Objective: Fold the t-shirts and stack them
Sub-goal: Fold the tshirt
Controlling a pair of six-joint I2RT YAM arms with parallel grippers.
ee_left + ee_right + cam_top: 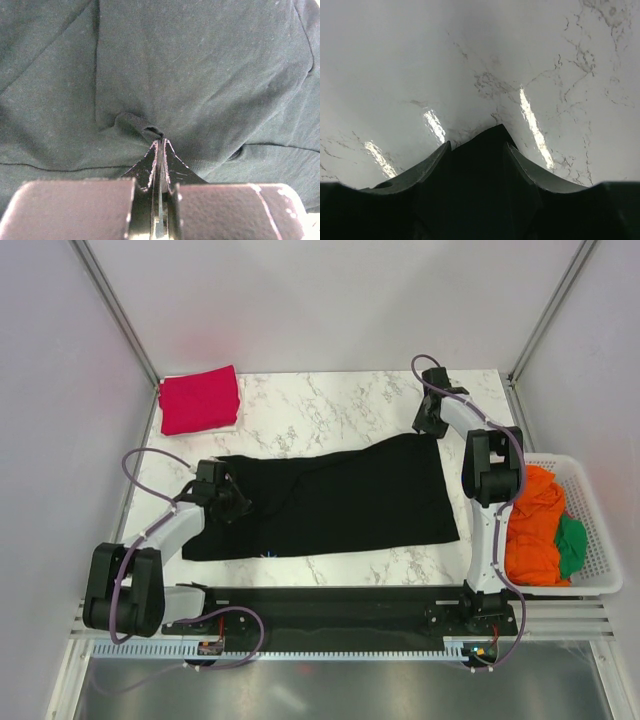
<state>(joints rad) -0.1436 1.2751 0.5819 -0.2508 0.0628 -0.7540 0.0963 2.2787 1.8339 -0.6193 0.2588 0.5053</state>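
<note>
black shirt (340, 495) sits pinched in my closed left gripper (160, 142); can't tell if right gripper (477, 145) grips, so lifting may drop it.

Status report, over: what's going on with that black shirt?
Left jaws shut on black shirt. Right jaws closing on its far corner. Nothing blocking.
</note>
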